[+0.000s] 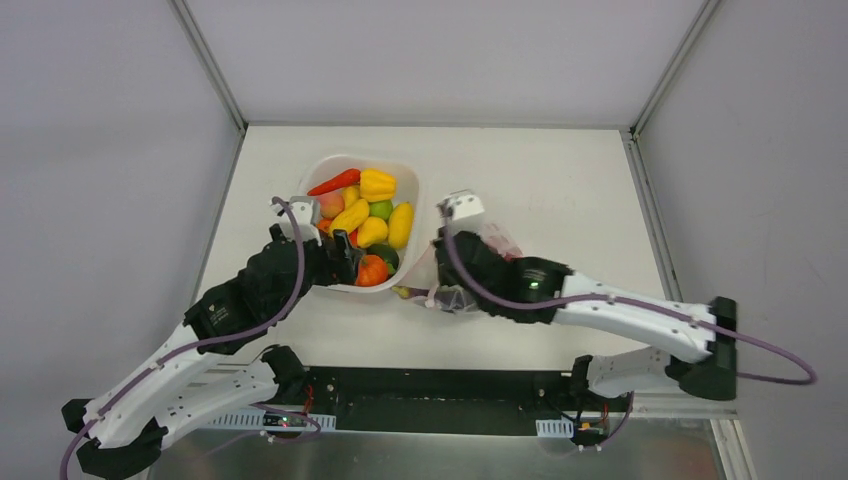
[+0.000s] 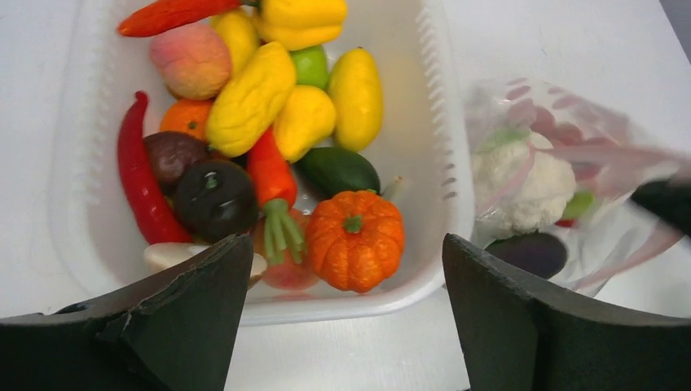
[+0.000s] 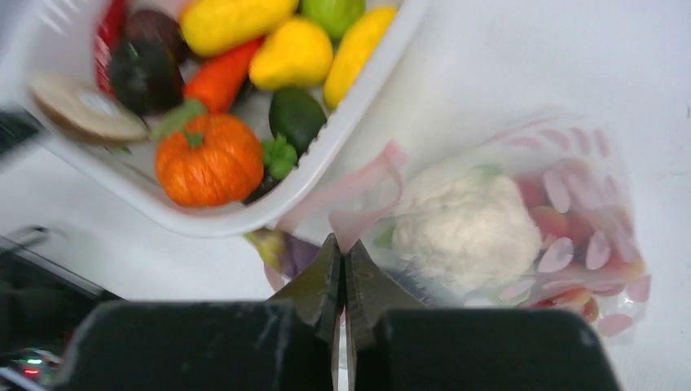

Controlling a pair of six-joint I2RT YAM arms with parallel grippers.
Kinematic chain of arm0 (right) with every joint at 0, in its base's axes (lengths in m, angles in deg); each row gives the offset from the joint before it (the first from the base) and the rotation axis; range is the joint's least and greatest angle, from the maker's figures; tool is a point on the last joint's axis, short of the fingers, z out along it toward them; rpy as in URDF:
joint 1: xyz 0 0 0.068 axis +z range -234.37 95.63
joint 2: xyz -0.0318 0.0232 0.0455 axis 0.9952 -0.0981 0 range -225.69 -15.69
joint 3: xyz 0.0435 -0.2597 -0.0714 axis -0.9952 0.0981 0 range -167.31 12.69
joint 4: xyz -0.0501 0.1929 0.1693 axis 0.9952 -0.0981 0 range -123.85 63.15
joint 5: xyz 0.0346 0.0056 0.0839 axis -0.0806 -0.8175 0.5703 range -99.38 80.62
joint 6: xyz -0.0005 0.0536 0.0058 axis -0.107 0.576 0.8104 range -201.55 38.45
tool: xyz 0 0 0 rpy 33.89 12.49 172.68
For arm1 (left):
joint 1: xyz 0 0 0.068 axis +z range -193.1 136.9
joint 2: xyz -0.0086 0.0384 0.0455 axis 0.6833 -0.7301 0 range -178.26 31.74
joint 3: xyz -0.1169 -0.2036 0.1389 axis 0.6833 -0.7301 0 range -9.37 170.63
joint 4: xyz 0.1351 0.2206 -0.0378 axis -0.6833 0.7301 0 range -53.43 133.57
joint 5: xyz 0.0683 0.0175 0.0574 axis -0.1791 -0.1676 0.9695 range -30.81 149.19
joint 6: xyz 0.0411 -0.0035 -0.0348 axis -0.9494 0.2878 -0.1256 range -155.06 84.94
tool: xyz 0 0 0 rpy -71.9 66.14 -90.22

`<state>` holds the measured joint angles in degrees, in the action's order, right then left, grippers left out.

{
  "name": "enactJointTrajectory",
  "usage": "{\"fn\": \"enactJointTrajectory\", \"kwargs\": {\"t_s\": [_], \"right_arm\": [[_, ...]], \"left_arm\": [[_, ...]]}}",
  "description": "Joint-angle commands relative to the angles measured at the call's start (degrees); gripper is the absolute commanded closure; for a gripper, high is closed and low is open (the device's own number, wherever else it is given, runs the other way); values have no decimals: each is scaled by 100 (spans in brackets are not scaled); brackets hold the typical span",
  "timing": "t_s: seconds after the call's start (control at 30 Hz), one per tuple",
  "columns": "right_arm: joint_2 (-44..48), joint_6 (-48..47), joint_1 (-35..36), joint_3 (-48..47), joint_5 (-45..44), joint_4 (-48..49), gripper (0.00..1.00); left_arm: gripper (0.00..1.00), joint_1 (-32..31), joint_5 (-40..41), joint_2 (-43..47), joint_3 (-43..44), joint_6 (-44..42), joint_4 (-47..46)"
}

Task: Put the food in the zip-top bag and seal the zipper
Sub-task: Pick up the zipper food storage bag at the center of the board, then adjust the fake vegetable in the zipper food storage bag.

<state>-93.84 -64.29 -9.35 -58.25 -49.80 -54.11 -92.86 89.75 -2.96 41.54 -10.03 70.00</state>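
Loading step, sealing is a long way off. Left gripper (image 2: 342, 261) has its jaws spread wide, nothing in them, hovering over the near rim of the white perforated plastic tub (image 2: 436, 106). A ribbed orange toy pumpkin (image 2: 354, 240) sits dead centre between the jaws, just ahead of the tips, so it's the obvious pick. Right gripper (image 3: 341, 257) is clamped fully shut, tips at the mouth edge of the clear crinkly zip-top bag with pink print (image 3: 570, 212). It looks pinched on the film there, lifting the lip, though I can't see the contact itself. The bag lies on the white table (image 3: 505, 65), touching the tub's outer wall. Its body runs ahead and to the right of the right jaws, with the closed bottom at the far end. A white toy cauliflower (image 3: 464, 224) and a dark purple piece (image 2: 530, 252) are inside. The mouth points back toward the right tips and the tub. The thin pink zipper strip (image 3: 371, 175) runs obliquely ahead from the tips, roughly along the tub wall. Next move, my read: left drops, closes across the pumpkin's round middle, then carries it right, past its own right jaw, into the mouth. The opening looks shallow, so the right needs to hold the lip up.
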Motion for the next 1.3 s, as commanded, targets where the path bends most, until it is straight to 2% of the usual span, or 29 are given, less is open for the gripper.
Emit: {"fn": "enactJointTrajectory", "kwargs": {"t_s": [0.0, 0.07, 0.13, 0.37, 0.53, 0.73, 0.83, 0.9, 1.0, 1.1, 1.27], "right_arm": [[1683, -403, -758, 315, 795, 631, 100], [2085, -488, -1163, 405, 1455, 698, 100], [2326, -540, -1425, 451, 1705, 692, 100], [2360, -546, -1825, 488, 1884, 671, 100], [2294, -445, -1872, 585, 1983, 817, 100], [2301, -445, -1986, 651, 2112, 874, 100], [2298, -409, -2009, 664, 2243, 881, 100], [2305, -380, -2026, 684, 2295, 900, 100], [2322, -341, -2041, 735, 2356, 959, 100], [2330, -281, -2037, 763, 2391, 969, 100], [2354, -201, -2045, 846, 2449, 989, 100]], "left_arm": [[13, 55, -1513, -376, 484, -739, -543], [13, 54, -2212, -683, 697, -927, -715], [14, 54, -2823, -1057, 1001, -1099, -817], [20, 56, -4443, -2133, 1997, -1395, -937], [31, 58, -4801, -2414, 2513, -1854, -245], [31, 55, -5025, -3023, 3123, -2533, 1119], [27, 65, -5034, -3343, 3318, -2906, 1645], [24, 76, -5061, -3500, 3309, -3068, 1701], [24, 226, -5281, -3796, 3382, -3127, 1618], [29, 353, -5621, -4068, 3556, -3137, 1701], [36, 434, -5717, -4167, 3507, -3141, 1674]]}}
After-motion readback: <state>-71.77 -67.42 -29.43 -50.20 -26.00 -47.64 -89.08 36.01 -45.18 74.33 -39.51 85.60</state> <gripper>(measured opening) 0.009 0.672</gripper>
